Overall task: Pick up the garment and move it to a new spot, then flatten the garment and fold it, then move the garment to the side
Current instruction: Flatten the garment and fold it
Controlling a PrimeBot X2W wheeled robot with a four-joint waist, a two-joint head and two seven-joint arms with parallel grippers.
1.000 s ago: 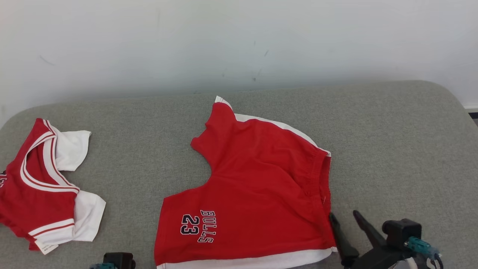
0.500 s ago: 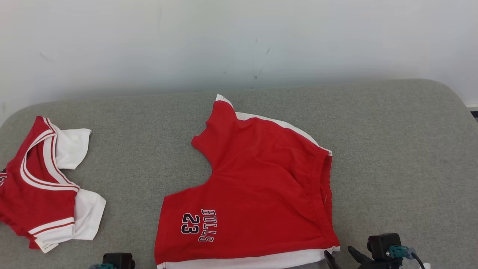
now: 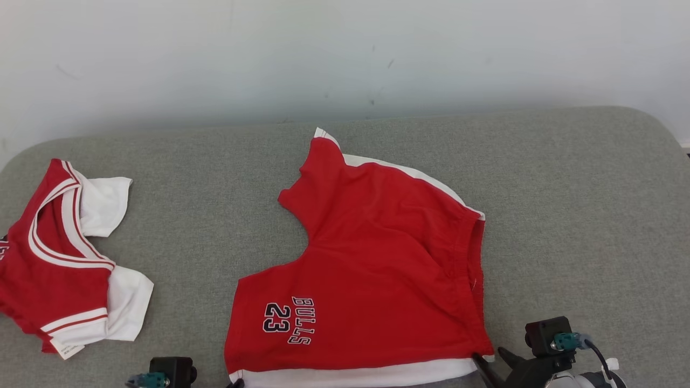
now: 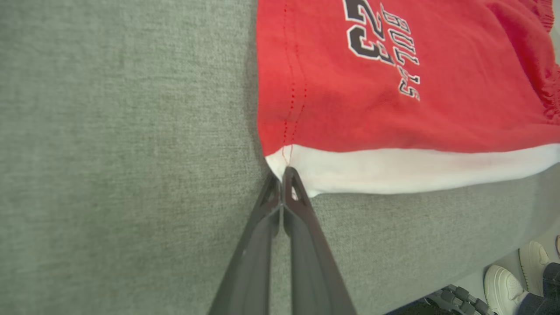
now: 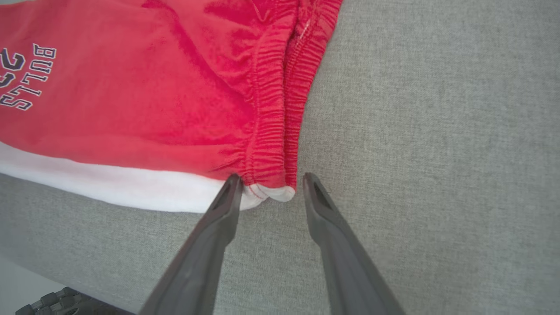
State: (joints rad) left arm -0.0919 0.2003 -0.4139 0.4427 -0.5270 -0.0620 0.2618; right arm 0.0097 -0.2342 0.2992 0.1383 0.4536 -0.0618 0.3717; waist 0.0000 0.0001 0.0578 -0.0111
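The red shorts (image 3: 377, 258) lie spread flat in the middle of the grey cushion (image 3: 566, 188). The left gripper (image 4: 282, 175), fingers pressed together, touches their white hem corner. The right gripper (image 5: 271, 176), fingers parted, straddles the waistband's near corner.

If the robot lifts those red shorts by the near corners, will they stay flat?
Probably not: the red shorts lie limp, with soft creases, so they should sag between holds. Likely light: thin knit. The gathered waistband may give the right pincer a thicker bite.
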